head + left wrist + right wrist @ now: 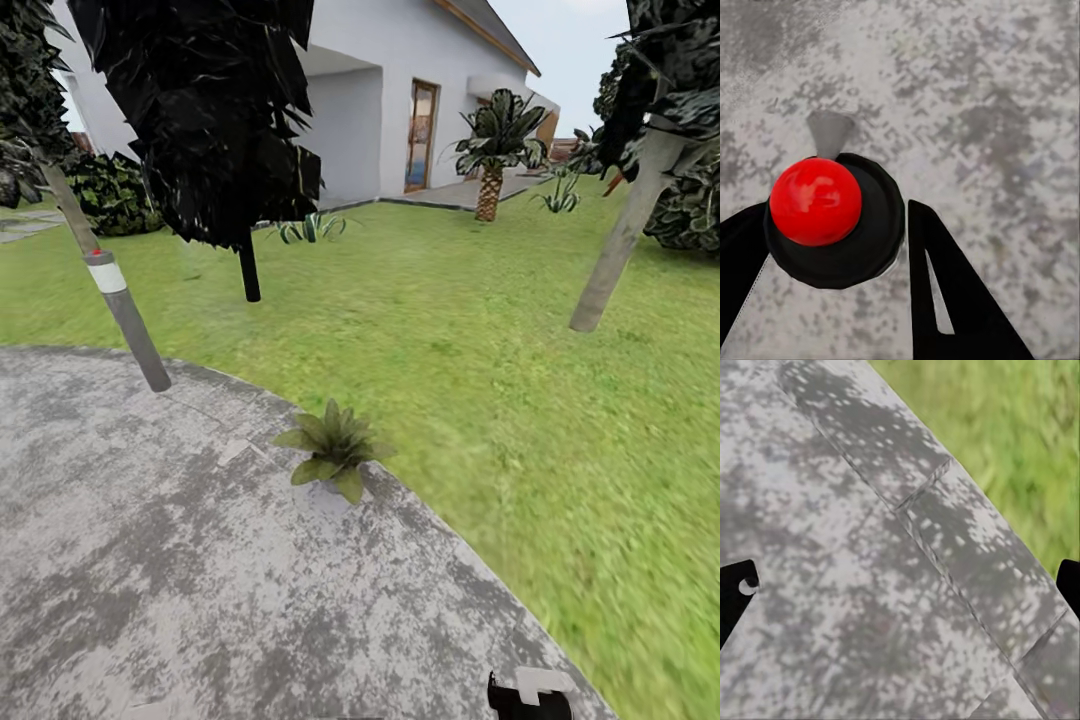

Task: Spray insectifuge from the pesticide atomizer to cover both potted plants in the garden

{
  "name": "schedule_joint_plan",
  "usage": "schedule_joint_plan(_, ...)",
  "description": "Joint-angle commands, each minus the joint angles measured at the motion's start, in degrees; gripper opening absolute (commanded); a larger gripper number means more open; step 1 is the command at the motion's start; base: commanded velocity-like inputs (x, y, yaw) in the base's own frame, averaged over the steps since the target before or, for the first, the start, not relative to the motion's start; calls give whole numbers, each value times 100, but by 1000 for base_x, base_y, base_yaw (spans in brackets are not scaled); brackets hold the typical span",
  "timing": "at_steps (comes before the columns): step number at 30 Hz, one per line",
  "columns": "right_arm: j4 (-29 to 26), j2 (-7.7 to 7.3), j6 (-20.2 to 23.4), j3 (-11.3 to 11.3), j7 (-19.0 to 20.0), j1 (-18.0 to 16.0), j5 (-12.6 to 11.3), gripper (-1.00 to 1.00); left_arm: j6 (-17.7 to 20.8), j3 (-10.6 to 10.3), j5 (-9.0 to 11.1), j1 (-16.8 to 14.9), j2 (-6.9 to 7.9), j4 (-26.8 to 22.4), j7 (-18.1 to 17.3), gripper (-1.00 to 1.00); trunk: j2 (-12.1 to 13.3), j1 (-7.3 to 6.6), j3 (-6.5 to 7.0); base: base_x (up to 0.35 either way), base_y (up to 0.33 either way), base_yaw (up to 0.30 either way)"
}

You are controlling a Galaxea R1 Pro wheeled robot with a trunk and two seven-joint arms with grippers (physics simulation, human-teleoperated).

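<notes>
Head view, patio [150,560]: round, mottled grey stone; curved edge meets the textured green lawn [480,330].
Head view, potted plant [335,450]: low rosette of broad pointed green leaves, at the patio edge; pot hidden under the leaves.
Head view, bollard lamp [125,310]: grey cylindrical post, white band, leaning.
Head view, background: white house [400,90], palm [495,150], dark foliage.
Left wrist view, pesticide atomizer [832,217]: round black body, glossy red dome top, seen from above, over the stone.
Left wrist view, left gripper [832,255]: black wedge-shaped fingers [952,300] on both sides of the atomizer, not clearly closed on it.
Right wrist view, right gripper [900,592]: black fingertips at opposite frame edges, spread wide, holding nothing; blotchy stone slabs with seams and blurred grass beneath.
</notes>
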Motion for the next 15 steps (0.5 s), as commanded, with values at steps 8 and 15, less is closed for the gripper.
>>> schedule_joint_plan(8, -4, 0, -10, -37, -15, -2, 56, 100, -21, 11, 30, -4, -1, 6, -13, -100, -2, 2, -10, 321, 0, 40)
schedule_joint_plan(15, 6, -8, -10, -30, -22, -2, 62, 100, -21, 10, 30, -4, -1, 9, -13, -100, -2, 2, 5, 134, 0, 0)
